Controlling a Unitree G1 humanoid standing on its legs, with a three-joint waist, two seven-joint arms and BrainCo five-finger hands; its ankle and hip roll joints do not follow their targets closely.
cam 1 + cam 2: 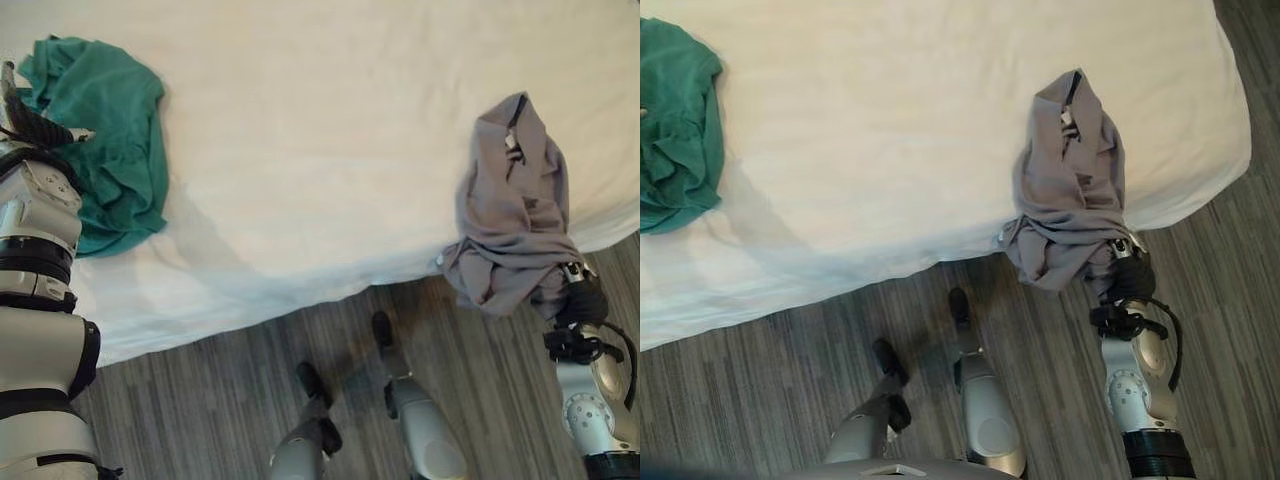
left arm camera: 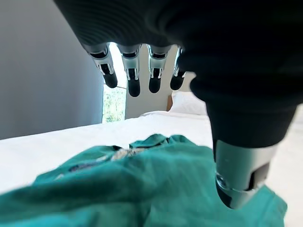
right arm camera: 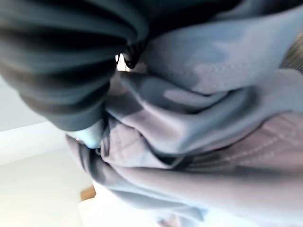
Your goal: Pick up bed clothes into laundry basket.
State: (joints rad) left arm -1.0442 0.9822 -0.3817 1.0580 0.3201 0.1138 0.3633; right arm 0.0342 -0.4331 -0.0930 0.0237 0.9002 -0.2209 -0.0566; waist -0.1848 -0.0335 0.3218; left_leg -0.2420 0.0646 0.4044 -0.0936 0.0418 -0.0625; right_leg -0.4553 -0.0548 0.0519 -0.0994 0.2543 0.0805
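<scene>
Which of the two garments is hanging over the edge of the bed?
The grey garment, draped off the bed's near edge at the right hand. The green garment lies wholly on the mattress.

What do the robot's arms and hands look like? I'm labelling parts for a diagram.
Both arms are silver-grey with black bands. The left hand has a dark ribbed cover, silver fingers with dark tips and a silver thumb. The right hand has a dark cover too, with black cables at the wrist.

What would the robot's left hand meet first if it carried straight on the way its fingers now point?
Probably nothing close by: the left hand hovers open over the green garment, its fingers pointing almost level, though depth is hard to judge.
</scene>
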